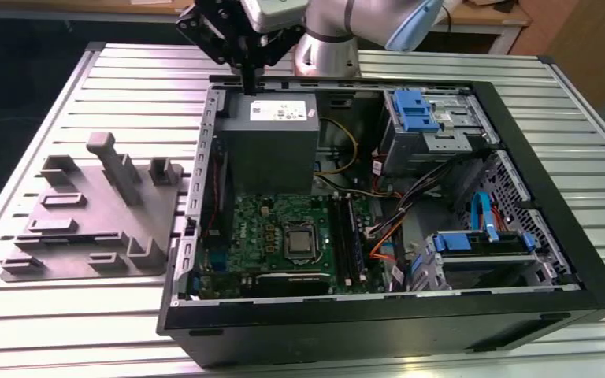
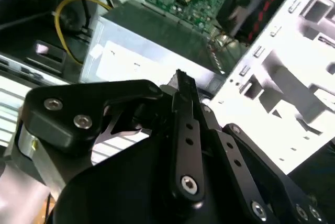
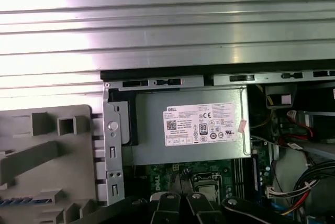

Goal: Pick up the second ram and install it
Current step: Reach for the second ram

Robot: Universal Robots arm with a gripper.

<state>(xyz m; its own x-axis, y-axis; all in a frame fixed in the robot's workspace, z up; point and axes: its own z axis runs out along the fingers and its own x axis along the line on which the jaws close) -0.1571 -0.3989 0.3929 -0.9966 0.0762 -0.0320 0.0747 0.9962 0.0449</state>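
Slatted table [image 1: 72,94] | end effector [image 1: 250,85] closed, fingertips together | above power supply [image 1: 271,134] | beside case rim [image 1: 209,118]

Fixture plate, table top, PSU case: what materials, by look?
Fixture plate: matte grey plastic, probably moulded or printed; dull, even colour, no glints.
Table top: bare ribbed metal, likely aluminium; bright streaks run along the slats.
Power supply case: grey sheet metal, satin finish; flat thin panels with sharp corners.
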